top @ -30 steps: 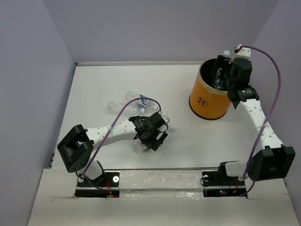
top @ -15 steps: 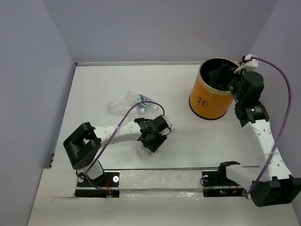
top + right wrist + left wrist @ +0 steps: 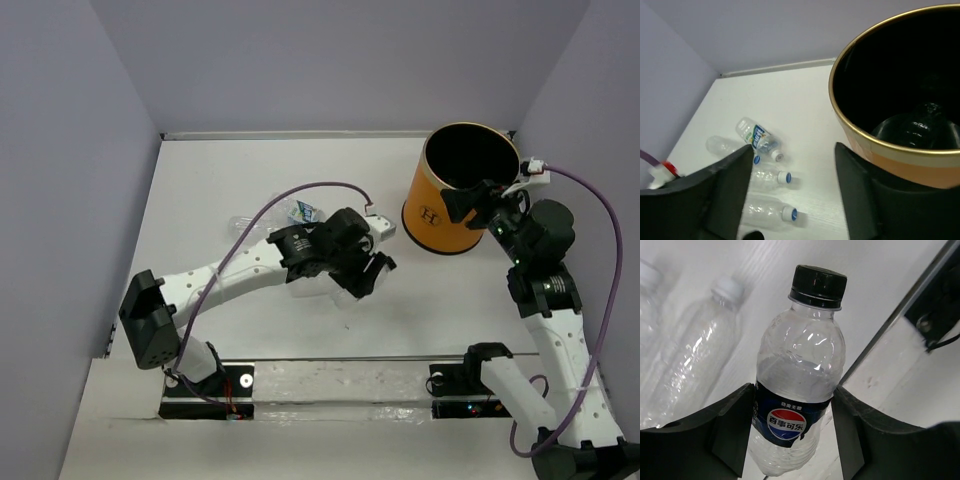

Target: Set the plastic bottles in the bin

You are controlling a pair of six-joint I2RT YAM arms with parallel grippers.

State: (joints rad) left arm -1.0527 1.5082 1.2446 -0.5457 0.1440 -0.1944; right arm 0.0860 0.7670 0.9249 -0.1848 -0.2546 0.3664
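The orange-yellow cylindrical bin with a black inside (image 3: 437,212) is standing upright at the upper right of the top view, and one clear crinkly bottle (image 3: 917,131) is showing at its bottom. A clear plastic bottle with black cap and dark blue label (image 3: 799,375) is sitting in the left gripper (image 3: 792,392). Well left of the bin, a blue-and-white labelled bottle (image 3: 756,136) and bare clear bottles (image 3: 769,176) are lying on their sides.

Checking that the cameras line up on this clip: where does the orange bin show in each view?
Top external: the bin stands upright at upper right.
Left wrist: not in it; the dark-capped bottle in the left gripper, and other clear bottles at the left.
Right wrist: the bin fills the right side, a clear bottle inside.
Shared landmark: the blue-and-white labelled bottle, lying left of the bin in the top external and right wrist views.
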